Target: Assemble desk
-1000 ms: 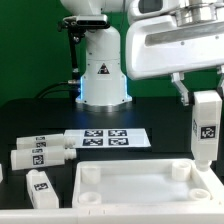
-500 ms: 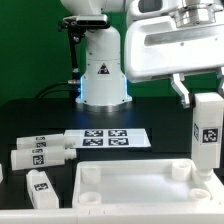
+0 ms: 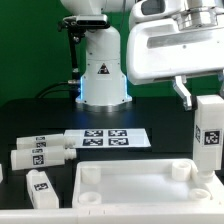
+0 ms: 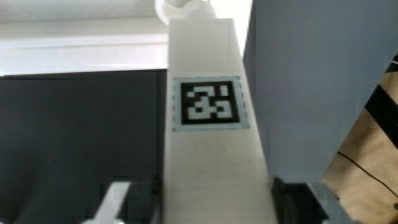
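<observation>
Exterior view: the claw (image 3: 205,98) pinches the held leg (image 3: 208,135) upright, tag outward, over the near socket of the tabletop (image 3: 135,166) on the exterior view's right. I cannot tell whether they touch. The tabletop lies on the dark surface (image 3: 30,120). A loose leg (image 3: 38,155) and a second loose leg (image 3: 40,187) lie on the exterior view's left.

Wrist view: the held leg (image 4: 210,140) stands clamped between both fingers (image 4: 114,200).
</observation>
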